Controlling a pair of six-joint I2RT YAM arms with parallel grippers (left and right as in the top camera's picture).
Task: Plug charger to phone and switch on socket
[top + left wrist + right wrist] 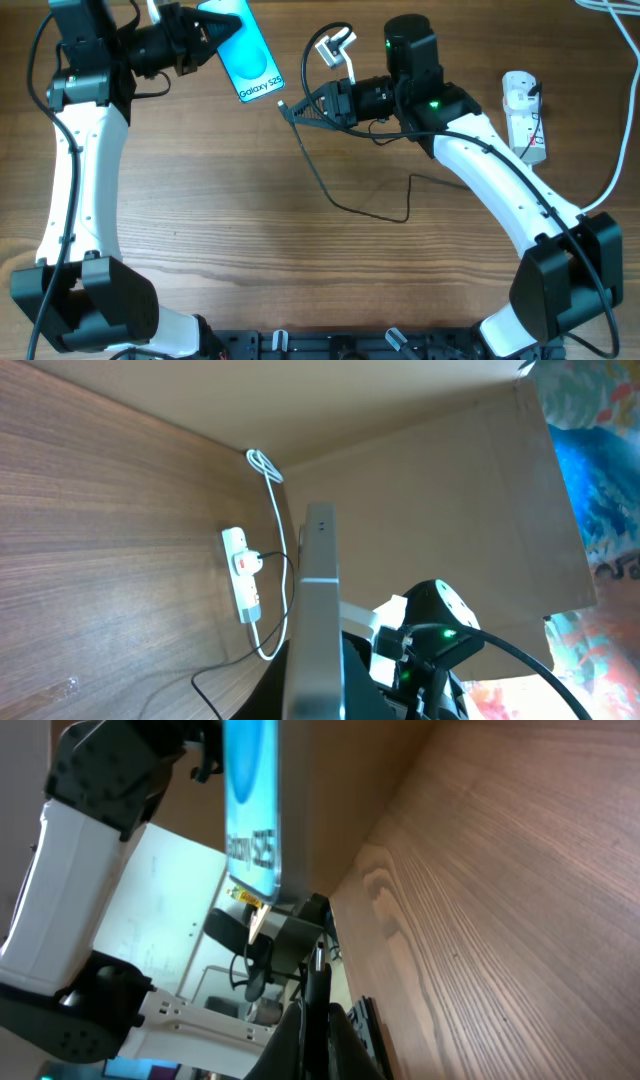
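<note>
R gripper (293,108): jaws pinched narrow on the charger (330,195), right behind its plug tip (253,923). Tip sticks out ahead of the jaws. Cable trails back under the R arm in a slack loop on the table (250,260).

Just ahead of the tip is the phone (247,52), short bottom edge (the "Galaxy S25" end) facing it. R wrist view shows a thin gap, so not touching as far as I can tell. Phone is off the table, clamped at its far end by the L gripper (203,35), jaws closed on it.

Phone's long axis runs approx on the line from L jaws to R jaws, so tip & axis are nearly in line. Overhead puts the tip a bit toward the corner of that edge, not mid-edge. Port too small to see.

Judgement: next move needs a small sideways trim, then a short push along the long axis. R arm does it, L just braces. Risk: tip skates off the edge if skewed.

Farthest, well behind the R jaws: the socket (522,118), flat on the table. R arm is nearer for the switch. Switch state: can't tell.
</note>
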